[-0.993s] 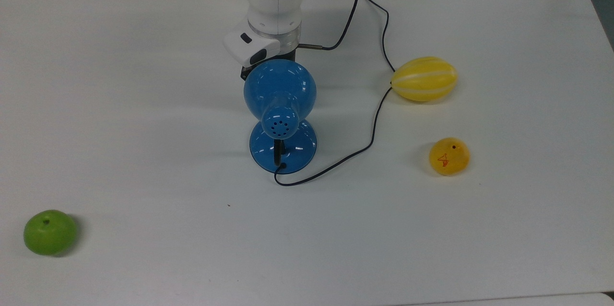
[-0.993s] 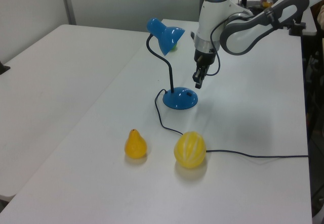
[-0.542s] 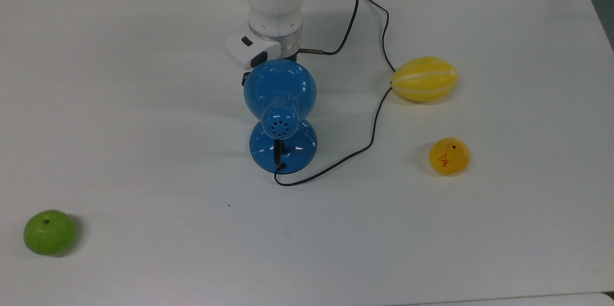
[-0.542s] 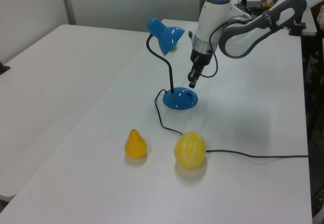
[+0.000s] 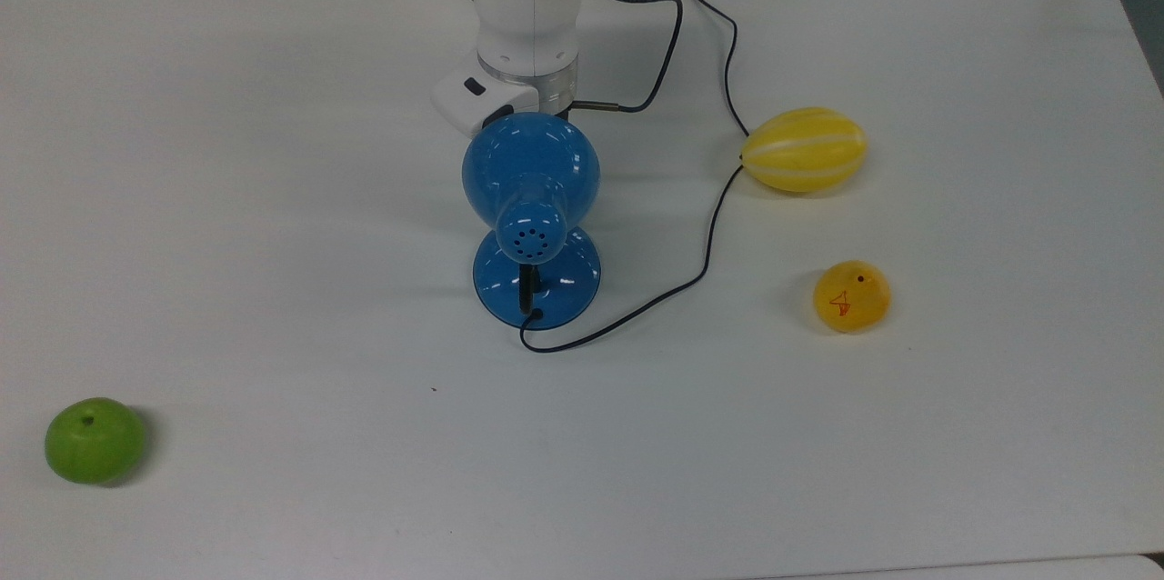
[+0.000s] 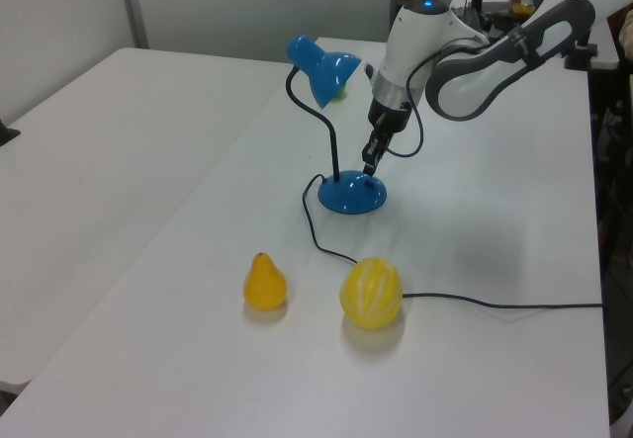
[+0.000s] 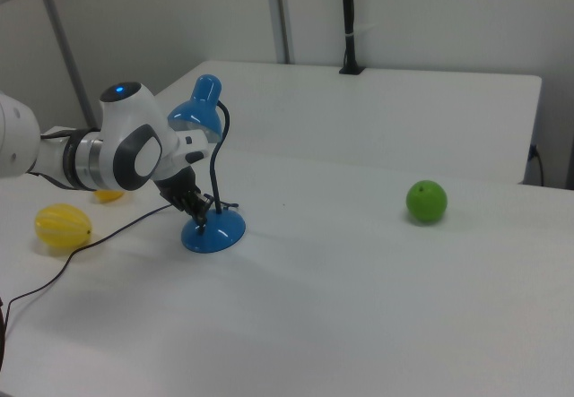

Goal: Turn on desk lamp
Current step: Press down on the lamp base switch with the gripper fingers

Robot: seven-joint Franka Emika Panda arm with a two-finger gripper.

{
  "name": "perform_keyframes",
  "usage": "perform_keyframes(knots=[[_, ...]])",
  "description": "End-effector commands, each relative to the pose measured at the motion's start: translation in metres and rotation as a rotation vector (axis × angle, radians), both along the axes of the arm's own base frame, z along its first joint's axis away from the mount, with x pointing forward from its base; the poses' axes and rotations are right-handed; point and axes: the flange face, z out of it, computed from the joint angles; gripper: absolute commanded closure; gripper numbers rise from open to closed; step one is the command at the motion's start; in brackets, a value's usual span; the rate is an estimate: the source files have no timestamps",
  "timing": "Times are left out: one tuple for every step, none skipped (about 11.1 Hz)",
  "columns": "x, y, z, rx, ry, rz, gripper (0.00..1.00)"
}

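The blue desk lamp [image 5: 531,166] stands mid-table on its round base [image 5: 566,287], and no light shows from its dome shade. Its thin black cord [image 5: 709,235] runs off past the yellow fruit. In the left view my gripper [image 6: 369,165] points down, fingers together and holding nothing, with its tip just above the right side of the lamp base [image 6: 351,194]. The right view shows the gripper [image 7: 203,216] right at the near-left edge of the base [image 7: 215,234]. In the top view the shade hides the fingers; the white wrist [image 5: 527,62] sits just behind it.
A yellow striped melon [image 5: 804,149] and an orange-yellow pear [image 5: 851,295] lie at the top view's right, the cord passing beside the melon. A green apple [image 5: 95,439] rests near the top view's bottom left corner.
The gripper has moved toward the left view's left, closing in on the lamp base. The lamp and the fruit have not moved.
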Motion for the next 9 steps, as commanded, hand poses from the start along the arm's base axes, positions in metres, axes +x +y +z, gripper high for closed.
perform_keyframes(knots=[[0.0021, 0.0046, -0.0038, 0.004, -0.017, -0.010, 1.00], [0.0021, 0.0046, -0.0057, 0.004, -0.014, -0.010, 1.00], [0.0037, 0.0048, -0.0029, 0.005, -0.020, -0.010, 1.00], [0.0048, 0.0059, -0.0037, 0.005, -0.020, -0.008, 1.00], [0.0064, 0.0063, -0.0049, 0.005, -0.020, -0.008, 1.00], [0.0070, 0.0054, -0.0052, 0.005, -0.020, -0.010, 1.00], [0.0068, 0.0063, -0.0071, 0.005, -0.017, -0.008, 1.00], [0.0070, 0.0064, -0.0100, 0.003, -0.014, -0.007, 1.00], [0.0072, 0.0074, -0.0113, 0.003, -0.013, -0.006, 1.00]])
